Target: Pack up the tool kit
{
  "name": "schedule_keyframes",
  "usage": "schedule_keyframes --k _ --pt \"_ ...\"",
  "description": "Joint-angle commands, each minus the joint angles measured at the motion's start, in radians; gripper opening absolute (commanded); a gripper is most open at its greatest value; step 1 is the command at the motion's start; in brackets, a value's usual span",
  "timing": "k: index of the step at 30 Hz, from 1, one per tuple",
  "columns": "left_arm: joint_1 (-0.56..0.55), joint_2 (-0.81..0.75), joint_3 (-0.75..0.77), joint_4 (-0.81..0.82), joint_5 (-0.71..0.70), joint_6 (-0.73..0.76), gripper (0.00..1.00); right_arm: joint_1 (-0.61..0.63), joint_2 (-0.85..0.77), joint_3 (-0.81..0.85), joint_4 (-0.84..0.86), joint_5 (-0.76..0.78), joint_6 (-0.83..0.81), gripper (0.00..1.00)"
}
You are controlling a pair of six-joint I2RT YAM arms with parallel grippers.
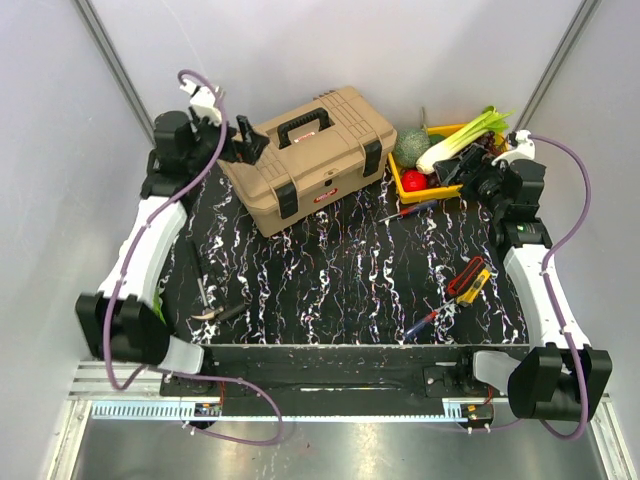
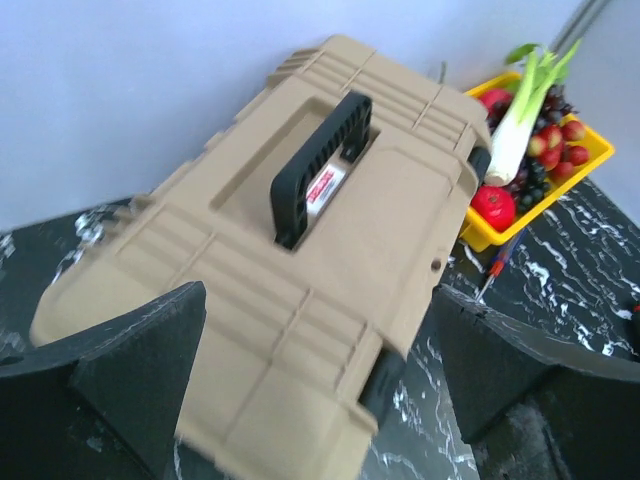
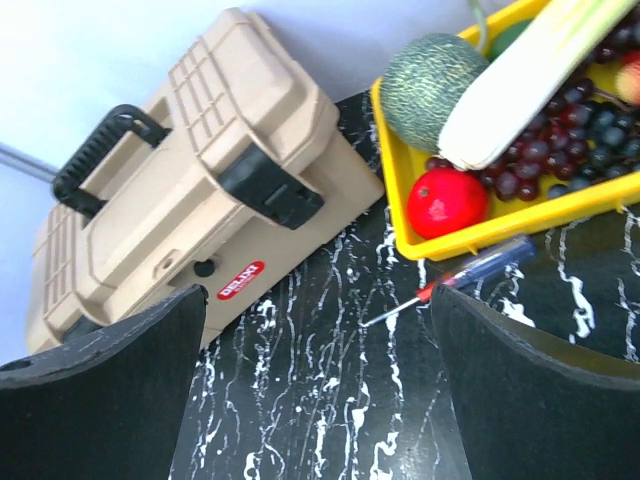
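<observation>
The tan toolbox (image 1: 310, 160) stands at the back of the mat with its ribbed lid down and its black latches against the front. My left gripper (image 1: 245, 140) hovers at the box's left end, open; in the left wrist view its fingers (image 2: 140, 370) straddle the near corner of the toolbox (image 2: 300, 260) without touching it. My right gripper (image 1: 462, 166) is open above the mat, right of the box, with nothing between the fingers (image 3: 110, 390). A blue-handled screwdriver (image 3: 470, 275) lies just beyond them, at the front edge of the yellow tray.
A yellow tray (image 1: 400, 182) of vegetables and fruit sits at the back right. Red-and-yellow pliers (image 1: 467, 280) and a second screwdriver (image 1: 425, 322) lie at the front right. Dark-handled pliers (image 1: 215, 313) and a thin tool (image 1: 203, 290) lie at the front left.
</observation>
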Motion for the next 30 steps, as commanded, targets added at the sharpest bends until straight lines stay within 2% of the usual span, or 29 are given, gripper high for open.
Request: schedule_keyframes --k 1,3,5,9,14,18,24,30 --pt "0.005 0.187 0.109 0.266 0.263 -0.052 0.99 -0.001 -0.009 0.003 0.103 -0.125 0.031 0.98" --pt "0.003 0.27 0.146 0.367 0.366 -0.085 0.99 0.001 -0.012 0.0 0.091 -0.134 0.039 0.97" --pt "0.0 0.346 0.192 0.444 0.406 -0.111 0.99 0.001 -0.023 -0.009 0.081 -0.135 0.045 0.96" --pt "-0.007 0.492 0.304 0.475 0.388 -0.085 0.99 0.001 -0.037 -0.023 0.058 -0.14 0.061 0.96" --pt "-0.024 0.586 0.374 0.453 0.365 -0.039 0.97 0.002 -0.045 -0.019 -0.021 -0.129 0.048 0.95" --pt "-0.032 0.626 0.403 0.385 0.374 0.01 0.85 0.002 -0.04 -0.022 -0.037 -0.119 0.054 0.95" --pt "-0.062 0.606 0.379 0.283 0.348 0.107 0.77 0.002 0.018 0.01 -0.054 -0.129 0.05 0.93" --pt "-0.066 0.64 0.403 0.245 0.311 0.148 0.58 0.002 0.053 0.035 -0.055 -0.128 0.056 0.92"
